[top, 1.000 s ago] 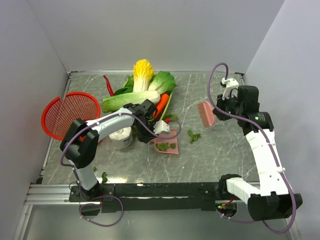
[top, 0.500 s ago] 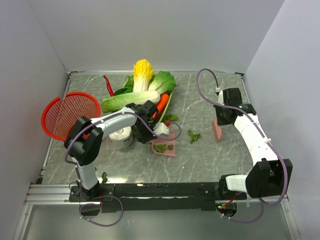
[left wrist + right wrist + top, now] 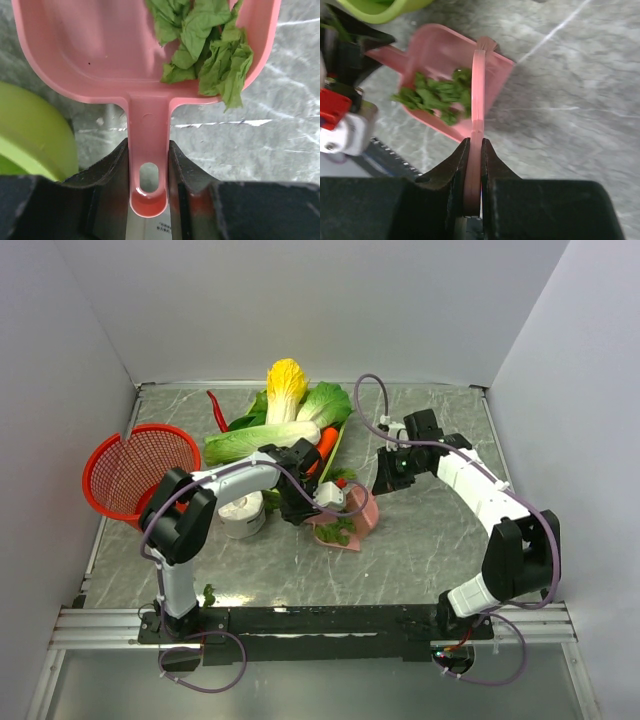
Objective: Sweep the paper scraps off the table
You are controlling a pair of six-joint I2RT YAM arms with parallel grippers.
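Observation:
A pink dustpan (image 3: pixel 345 536) (image 3: pixel 90 55) lies on the grey marble table, and my left gripper (image 3: pixel 303 502) (image 3: pixel 148 152) is shut on its handle. Crumpled green paper scraps (image 3: pixel 207 47) (image 3: pixel 437 92) are piled in the pan's right side. My right gripper (image 3: pixel 392 473) (image 3: pixel 475 145) is shut on the handle of a pink brush (image 3: pixel 366 508) (image 3: pixel 478 85). The brush head stands at the pan's open mouth, against the scraps. One more green scrap (image 3: pixel 208 594) lies near the left arm's base.
A red mesh basket (image 3: pixel 135 470) sits at the left edge. Behind the pan lie cabbages (image 3: pixel 285 385), a carrot (image 3: pixel 325 445) and a red chili (image 3: pixel 216 410) on a green tray. A white cup (image 3: pixel 242 516) stands beside the left arm. White walls close in three sides.
My right arm swung left and down with the brush, from the right side to the dustpan's mouth. The green scrap that lay mid-table is now in the pan. The left gripper barely moved.

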